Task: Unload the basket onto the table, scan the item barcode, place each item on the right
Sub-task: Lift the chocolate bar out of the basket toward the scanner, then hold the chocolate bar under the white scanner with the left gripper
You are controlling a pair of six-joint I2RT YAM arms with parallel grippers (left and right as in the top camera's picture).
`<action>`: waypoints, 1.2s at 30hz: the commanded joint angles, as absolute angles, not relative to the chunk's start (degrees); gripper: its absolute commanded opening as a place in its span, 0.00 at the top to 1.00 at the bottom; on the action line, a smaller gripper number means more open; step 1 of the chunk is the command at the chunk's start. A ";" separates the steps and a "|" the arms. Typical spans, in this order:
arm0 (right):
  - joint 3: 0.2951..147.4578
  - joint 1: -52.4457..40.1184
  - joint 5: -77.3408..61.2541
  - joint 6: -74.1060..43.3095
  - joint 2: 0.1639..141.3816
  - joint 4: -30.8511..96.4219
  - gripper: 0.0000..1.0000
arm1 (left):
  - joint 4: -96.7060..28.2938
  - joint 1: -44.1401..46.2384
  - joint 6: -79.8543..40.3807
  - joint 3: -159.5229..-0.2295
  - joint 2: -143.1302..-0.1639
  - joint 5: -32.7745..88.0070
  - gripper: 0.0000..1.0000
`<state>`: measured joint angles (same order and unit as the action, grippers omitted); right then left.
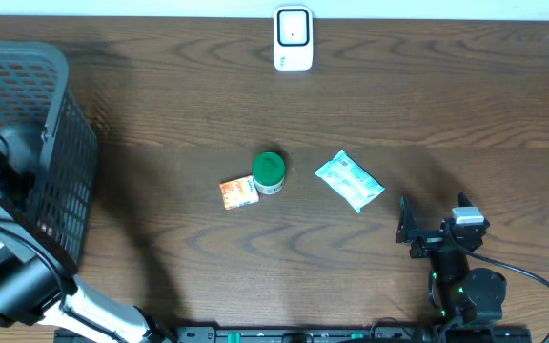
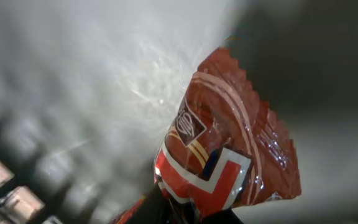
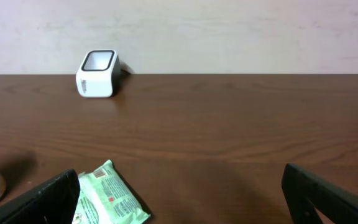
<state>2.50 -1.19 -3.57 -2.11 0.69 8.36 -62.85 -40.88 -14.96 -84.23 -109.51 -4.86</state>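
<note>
White scanner (image 3: 96,74) beyond green packet (image 3: 110,196)

A glossy red snack packet (image 2: 229,149), striped white and dark blue with a serrated edge, sits tilted, its lower end pinched. The white barcode scanner (image 1: 293,38) stands upright at the far edge of the table (image 1: 465,105).

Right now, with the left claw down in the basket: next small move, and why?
Probably lift the left claw straight up out of the dark mesh plastic basket. It looks shut on a red crinkly foil snack packet, and the small white box-shaped scanner stands well outside the basket. The right claw is open and empty.
</note>
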 commanded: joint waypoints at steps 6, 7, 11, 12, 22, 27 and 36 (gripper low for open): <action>2.31 -0.80 -3.31 -1.63 0.54 8.43 0.01 | -74.24 -41.23 -17.26 -121.91 -103.37 -3.42 0.93; 2.31 -0.80 -3.29 -1.63 0.54 8.43 0.01 | -74.76 -41.23 -18.28 -125.21 -102.21 -1.54 0.93; 2.31 -0.80 -3.31 -1.63 0.54 8.43 0.01 | -73.08 -40.49 -23.29 -129.67 -96.51 11.94 0.93; 2.31 -0.80 -3.31 -1.63 0.54 8.43 0.01 | -72.62 -39.94 -24.21 -129.67 -95.20 16.49 0.92; 2.31 -0.80 -3.29 -1.63 0.54 8.43 0.01 | -80.16 -10.02 -16.23 -126.91 -93.49 34.41 0.93; 2.31 -0.80 -3.29 -1.63 0.54 8.43 0.01 | -78.30 8.10 -16.05 -121.64 -98.24 26.92 0.92; 2.31 -0.80 -3.29 -1.63 0.54 8.43 0.01 | -71.00 25.34 -16.16 -118.93 -111.63 23.29 0.92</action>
